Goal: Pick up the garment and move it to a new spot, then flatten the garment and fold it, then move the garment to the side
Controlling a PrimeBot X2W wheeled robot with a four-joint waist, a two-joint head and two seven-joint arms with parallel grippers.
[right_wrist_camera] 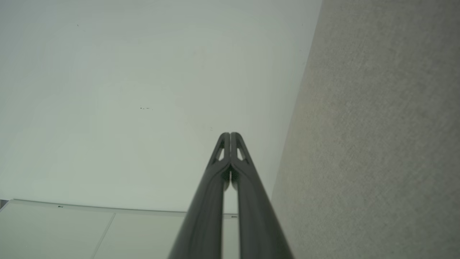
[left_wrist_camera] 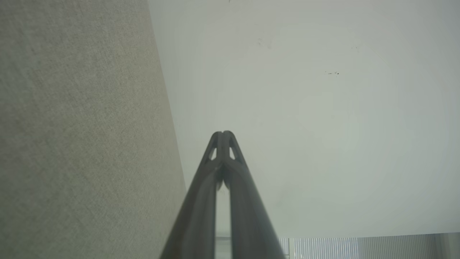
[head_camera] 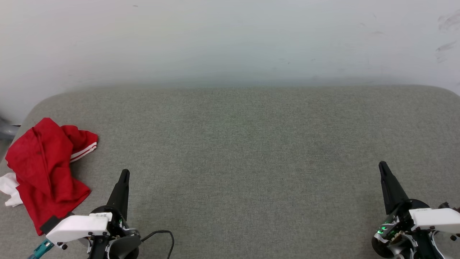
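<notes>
The garment (head_camera: 43,169) lies crumpled lower left (soft, light, we judge); we would pinch a raised fold; left gripper (head_camera: 124,173), right gripper (head_camera: 383,165): jaws pressed together.

Grey fabric surface (head_camera: 251,151) meets a plain, scuffed white wall (head_camera: 230,39).

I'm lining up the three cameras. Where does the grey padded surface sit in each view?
Head view: the grey padded surface spans the lower two thirds.
Left wrist view: it takes the left side.
Right wrist view: it takes the right side.
Shared landmark: the pale wall bordering it.
</notes>
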